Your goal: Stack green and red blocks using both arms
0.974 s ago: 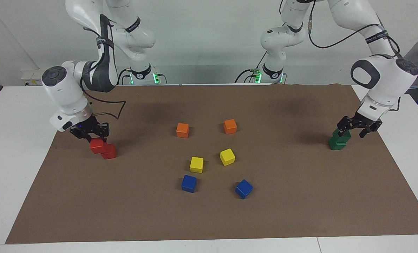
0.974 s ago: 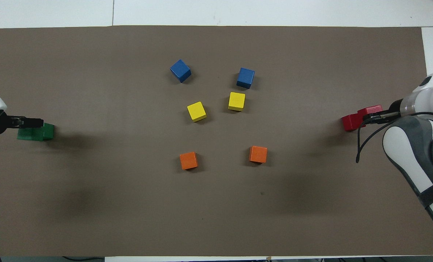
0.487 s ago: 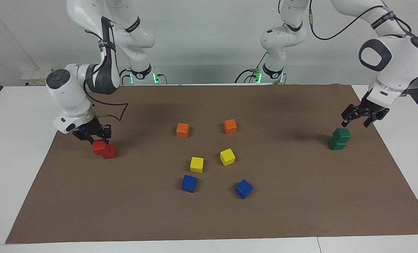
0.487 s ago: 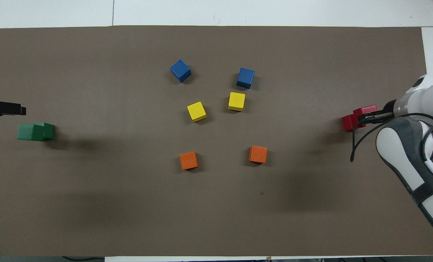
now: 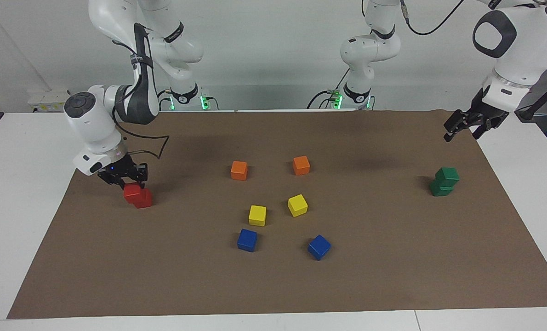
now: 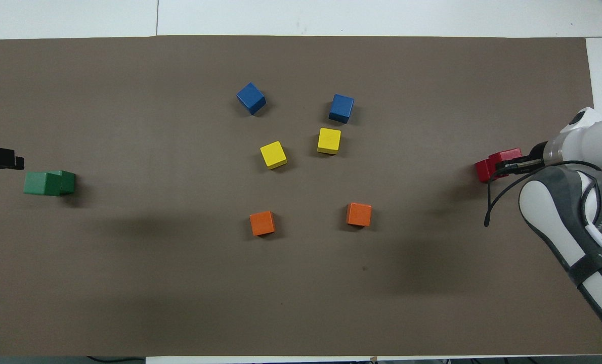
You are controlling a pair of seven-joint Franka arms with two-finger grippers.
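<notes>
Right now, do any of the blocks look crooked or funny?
Yes. The top green block sits off-centre on the bottom green block, overhanging one edge. The top red block, held by the right gripper, is likewise offset from the bottom red block.

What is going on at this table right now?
Two robot arms are stacking blocks by colour. At the left arm's end of the mat, one green block sits on another, and the left gripper, jaws open, hangs high over that end, clear of the pair. At the right arm's end, the right gripper is shut on the upper red block, which sits offset on the lower red block. Orange, yellow and blue blocks lie untouched mid-mat.
</notes>
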